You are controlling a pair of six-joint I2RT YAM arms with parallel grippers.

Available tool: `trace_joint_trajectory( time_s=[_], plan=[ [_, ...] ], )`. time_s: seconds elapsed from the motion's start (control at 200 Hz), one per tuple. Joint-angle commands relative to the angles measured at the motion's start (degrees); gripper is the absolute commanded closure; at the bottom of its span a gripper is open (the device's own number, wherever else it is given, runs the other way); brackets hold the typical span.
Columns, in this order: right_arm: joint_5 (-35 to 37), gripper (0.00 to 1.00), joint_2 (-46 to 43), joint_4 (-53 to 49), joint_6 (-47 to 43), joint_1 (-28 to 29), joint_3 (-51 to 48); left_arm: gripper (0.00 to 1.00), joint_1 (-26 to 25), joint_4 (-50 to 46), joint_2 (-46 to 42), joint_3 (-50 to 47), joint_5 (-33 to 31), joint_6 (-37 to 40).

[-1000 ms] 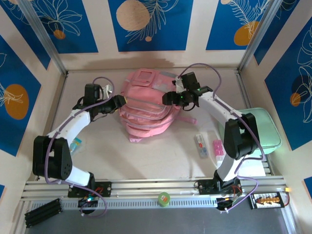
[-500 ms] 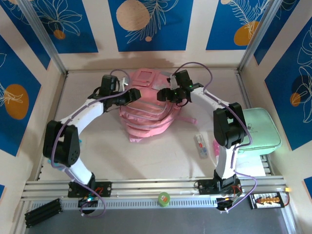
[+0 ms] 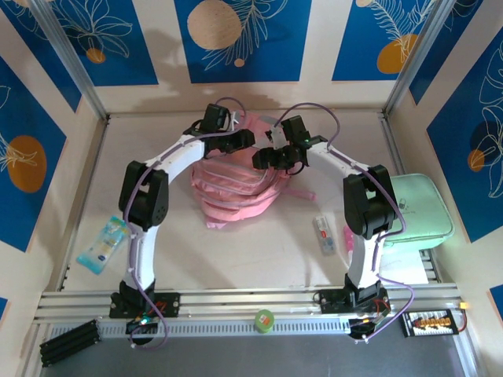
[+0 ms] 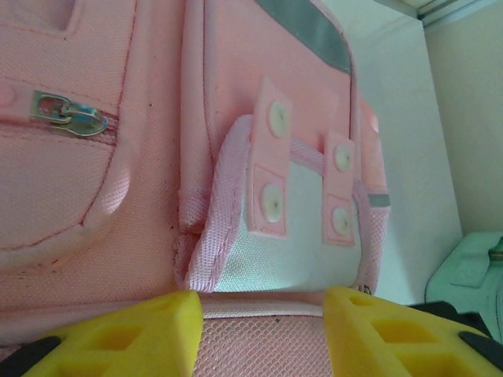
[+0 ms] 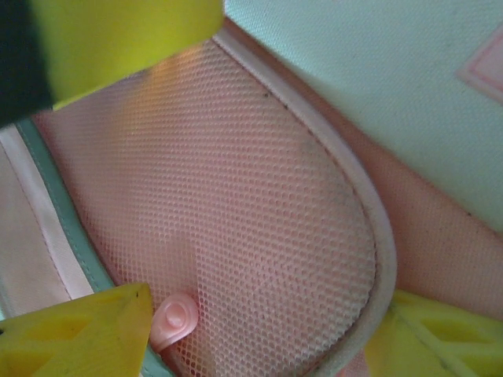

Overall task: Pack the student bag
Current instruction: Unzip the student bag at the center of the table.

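Observation:
The student bag (image 3: 236, 188) is a soft pink backpack lying in the middle of the table, its top toward the back wall. Both grippers meet at that top end. My left gripper (image 3: 240, 142) comes in from the left; in the left wrist view its yellow fingers (image 4: 118, 338) bracket a pink mesh padded part (image 4: 263, 345) of the bag that spans the whole gap, below a pale pocket panel (image 4: 291, 251). My right gripper (image 3: 266, 156) is close beside it; between its yellow fingers (image 5: 71, 330) lies the same kind of pink mesh padding (image 5: 236, 204) with its pale piping.
A mint-green case (image 3: 424, 208) lies at the right edge of the table. Small white and pink items (image 3: 324, 234) sit near the right arm. A blue and yellow packet (image 3: 104, 243) lies at the left, and a green tape roll (image 3: 264, 320) rests on the front rail.
My left arm has swung from the bag's left side up to its top, uncovering the packet on the left. The right gripper shifted slightly left and down, and is still moving.

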Motion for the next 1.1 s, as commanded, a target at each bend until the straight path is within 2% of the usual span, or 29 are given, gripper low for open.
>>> trace_joint_trajectory(
  time_s=[0.0, 0.295, 0.455, 0.55, 0.8, 0.99, 1.095],
  plan=[
    [-3.3, 0.31, -2.0, -4.2, -3.2, 1.1, -1.5, 0.52, -0.3, -6.9, 3.4, 3.9, -6.8, 2.1],
    [-7.3, 0.32, -5.1, -6.8, -8.7, 2.9, -5.1, 0.53, -0.1, -13.4, 7.7, 8.9, -8.6, 1.1],
    [-5.8, 0.39, -7.5, -5.7, -8.9, 3.4, -8.4, 0.53, 0.0, -14.1, 8.8, 9.8, -7.6, 0.9],
    [-2.8, 0.49, -7.8, -4.8, -8.8, 3.6, -9.2, 0.54, 0.1, -14.0, 8.8, 9.7, -7.0, 0.8],
    [6.1, 0.62, -7.4, -4.3, -12.4, 5.6, -8.7, 0.53, 0.4, -14.1, 8.8, 10.2, -6.3, 0.6],
    [11.6, 0.92, -7.3, -4.9, -13.3, 7.2, -8.6, 0.56, 0.4, -13.3, 8.8, 9.7, -5.9, 0.3],
    [12.9, 0.98, -9.0, -4.5, -13.2, 8.5, -10.0, 0.58, 0.4, -12.5, 9.6, 9.5, -6.4, -1.3]
  ],
)
